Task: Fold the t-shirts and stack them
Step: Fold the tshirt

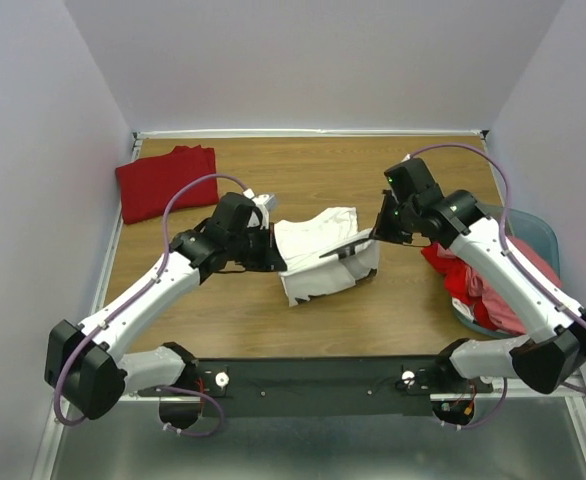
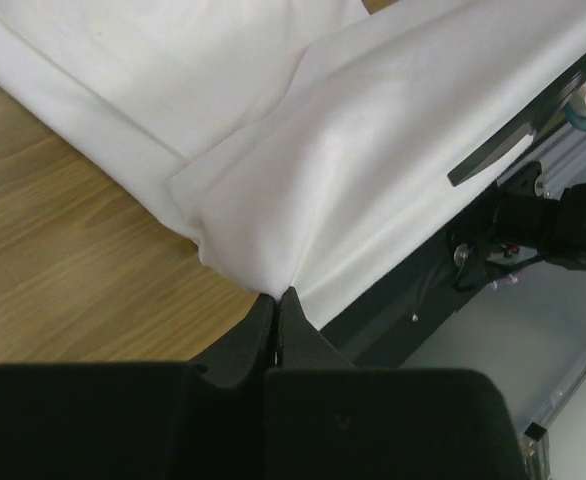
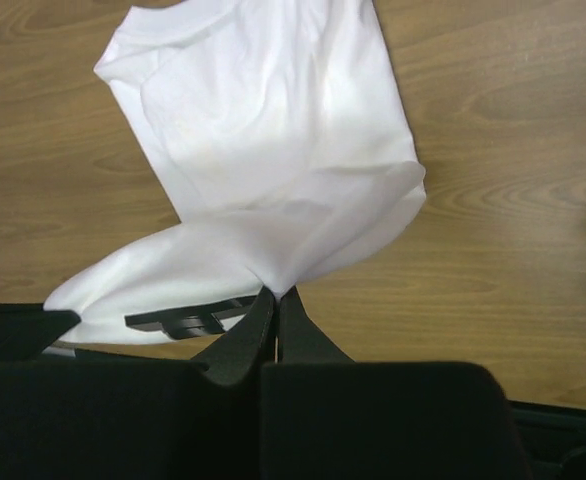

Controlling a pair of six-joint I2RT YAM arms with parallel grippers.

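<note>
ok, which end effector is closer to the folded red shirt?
Left. The left end effector grips the white shirt on the side nearest the red shirt; the right end effector grips its opposite side, farther right.

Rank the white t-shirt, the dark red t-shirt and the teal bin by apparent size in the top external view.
1. Teal bin, though the right arm hides much of it.
2. White t-shirt and dark red t-shirt: too alike to rank; the white one is bunched and partly lifted toward the camera.
</note>
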